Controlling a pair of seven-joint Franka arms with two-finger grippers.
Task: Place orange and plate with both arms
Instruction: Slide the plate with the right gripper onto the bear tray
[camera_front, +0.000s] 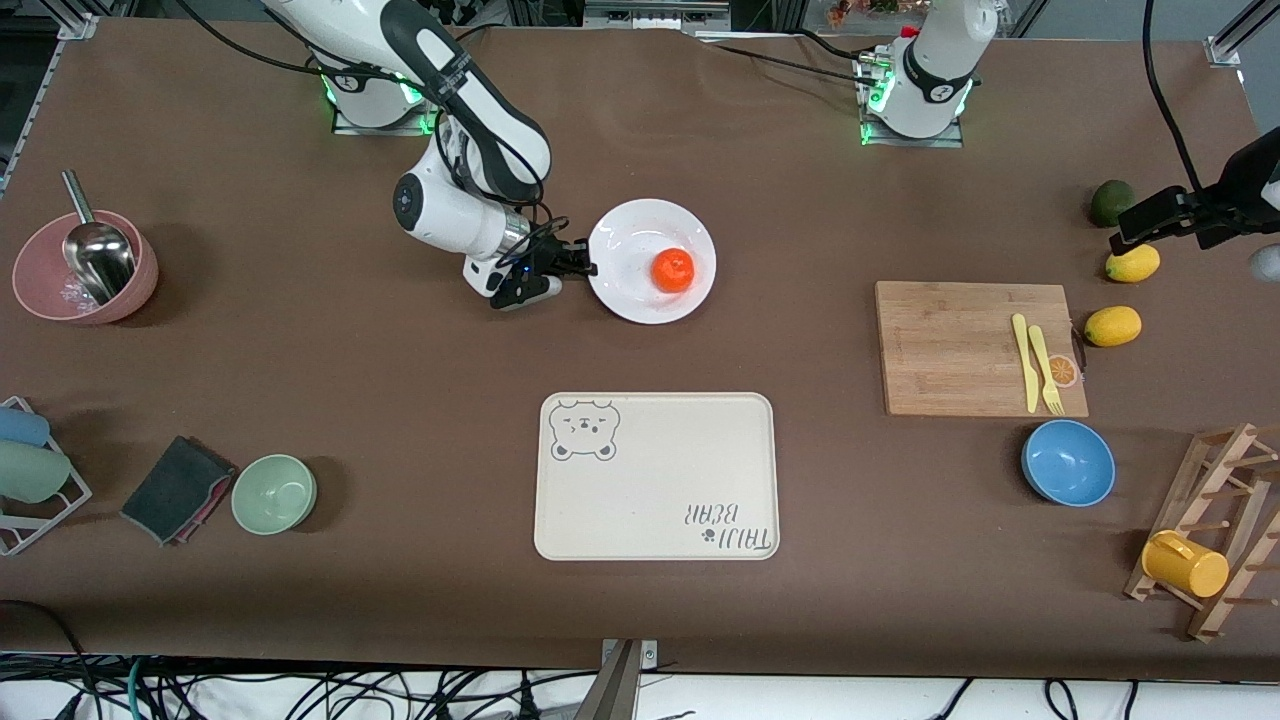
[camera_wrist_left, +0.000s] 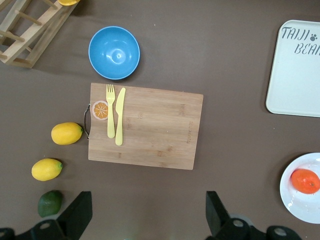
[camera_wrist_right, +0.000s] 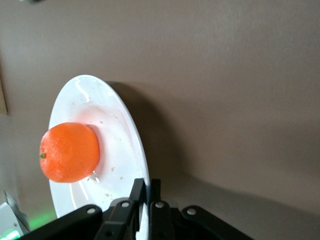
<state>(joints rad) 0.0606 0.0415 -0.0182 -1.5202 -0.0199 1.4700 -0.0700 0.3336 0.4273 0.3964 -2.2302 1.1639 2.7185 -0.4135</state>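
Orange (camera_front: 673, 270): sat on the plate, slightly toward the left arm's end of its centre
Plate (camera_front: 630, 235): held just off the table, farther from the front camera than the bear-print tray (camera_front: 657, 476)
Right gripper (camera_front: 584, 266): pinched shut on the plate's rim at the edge toward the right arm's end
Left gripper (camera_wrist_left: 149, 212): hung wide and empty, waiting high over the cutting board (camera_wrist_left: 150, 130) and lemons (camera_wrist_left: 66, 133)
Step in hand: likely carrying plate and fruit to the tray
Advice: kept level, moved slowly, lest the orange roll off
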